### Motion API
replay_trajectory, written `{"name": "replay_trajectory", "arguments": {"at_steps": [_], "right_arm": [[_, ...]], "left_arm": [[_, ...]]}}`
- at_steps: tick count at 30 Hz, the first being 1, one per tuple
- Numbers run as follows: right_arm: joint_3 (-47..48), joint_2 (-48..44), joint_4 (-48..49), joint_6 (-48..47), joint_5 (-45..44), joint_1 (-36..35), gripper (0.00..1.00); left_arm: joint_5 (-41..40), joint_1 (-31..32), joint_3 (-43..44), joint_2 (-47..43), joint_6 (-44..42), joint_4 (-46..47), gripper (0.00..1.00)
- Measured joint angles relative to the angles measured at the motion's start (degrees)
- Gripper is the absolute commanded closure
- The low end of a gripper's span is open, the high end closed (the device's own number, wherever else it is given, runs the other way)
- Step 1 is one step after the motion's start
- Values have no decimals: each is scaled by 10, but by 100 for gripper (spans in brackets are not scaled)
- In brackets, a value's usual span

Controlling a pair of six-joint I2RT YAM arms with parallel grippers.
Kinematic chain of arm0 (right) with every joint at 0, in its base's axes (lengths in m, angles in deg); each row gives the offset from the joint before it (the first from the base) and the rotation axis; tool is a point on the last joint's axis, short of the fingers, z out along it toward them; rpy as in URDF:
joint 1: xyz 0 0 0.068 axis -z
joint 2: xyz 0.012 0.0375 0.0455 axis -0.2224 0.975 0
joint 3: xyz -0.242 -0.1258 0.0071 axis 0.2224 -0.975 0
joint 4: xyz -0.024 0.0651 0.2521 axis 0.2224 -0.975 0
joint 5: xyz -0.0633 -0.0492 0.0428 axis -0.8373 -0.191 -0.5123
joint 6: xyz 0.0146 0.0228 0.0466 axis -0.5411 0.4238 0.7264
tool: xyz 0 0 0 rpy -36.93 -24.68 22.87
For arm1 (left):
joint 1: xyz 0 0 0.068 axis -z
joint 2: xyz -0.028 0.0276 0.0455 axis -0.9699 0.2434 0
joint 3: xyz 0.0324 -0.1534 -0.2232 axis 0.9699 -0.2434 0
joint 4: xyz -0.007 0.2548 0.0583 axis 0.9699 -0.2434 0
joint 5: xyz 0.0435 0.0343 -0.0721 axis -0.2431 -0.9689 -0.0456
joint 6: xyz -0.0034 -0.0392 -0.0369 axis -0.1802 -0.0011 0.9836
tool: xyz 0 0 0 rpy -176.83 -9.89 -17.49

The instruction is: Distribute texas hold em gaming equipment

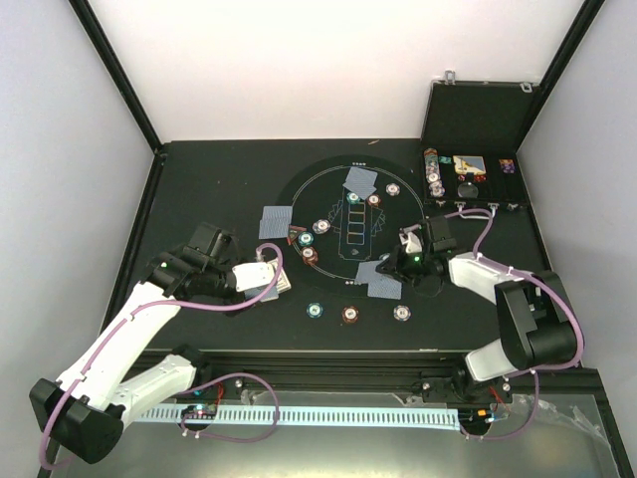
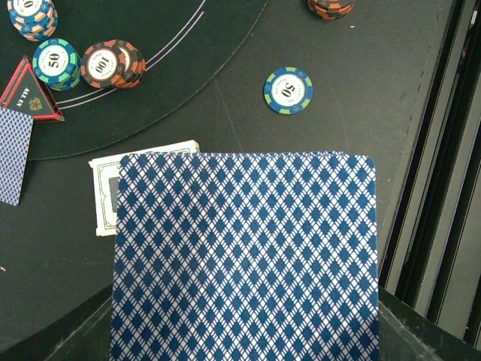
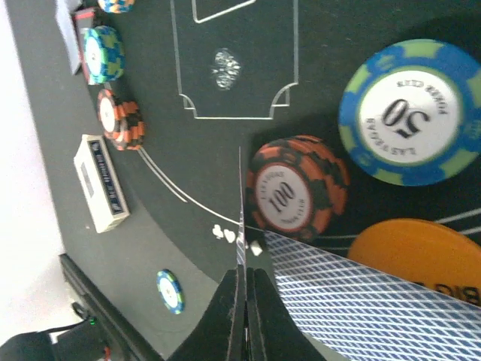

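My left gripper [image 1: 261, 276] is shut on a deck of cards [image 2: 244, 256] with blue diamond backs, held face down over the table left of the round black mat [image 1: 333, 267]; the deck hides its fingers in the left wrist view. My right gripper [image 3: 246, 271] is shut on a single playing card [image 3: 241, 210], seen edge-on, above the mat's near right part [image 1: 408, 261]. Below it lie a face-down card [image 3: 376, 308], an orange button [image 3: 421, 252], a brown-red 100 chip [image 3: 297, 195] and a blue-green 50 chip [image 3: 409, 113].
Pairs of cards lie at the mat's far [image 1: 361, 179], left [image 1: 275, 221] and near right [image 1: 378, 279] places, with chips beside them. Three chips [image 1: 350, 314] sit in front of the mat. A white card box [image 2: 146, 188] and red triangle [image 2: 30, 90] lie near the deck. An open case [image 1: 468, 174] stands at the far right.
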Motion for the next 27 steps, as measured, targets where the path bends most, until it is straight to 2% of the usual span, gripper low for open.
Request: {"name": "replay_trajectory", "arguments": {"at_steps": [6, 9, 12, 14, 17, 23, 27], "right_arm": [[2, -2, -44, -27, -37, 0, 99], [2, -11, -62, -36, -51, 0, 94], [2, -21, -82, -42, -70, 0, 78], [2, -27, -99, -49, -87, 0, 61], [4, -52, -127, -55, -110, 0, 45], [43, -114, -165, -40, -139, -26, 28], [76, -130, -133, -3, -120, -100, 16]], "left_arm": [[0, 0, 0, 0, 0, 0, 94], [0, 0, 0, 0, 0, 0, 94], [0, 0, 0, 0, 0, 0, 94], [0, 0, 0, 0, 0, 0, 94], [0, 0, 0, 0, 0, 0, 94], [1, 0, 0, 0, 0, 0, 94], [2, 0, 0, 0, 0, 0, 94]]}}
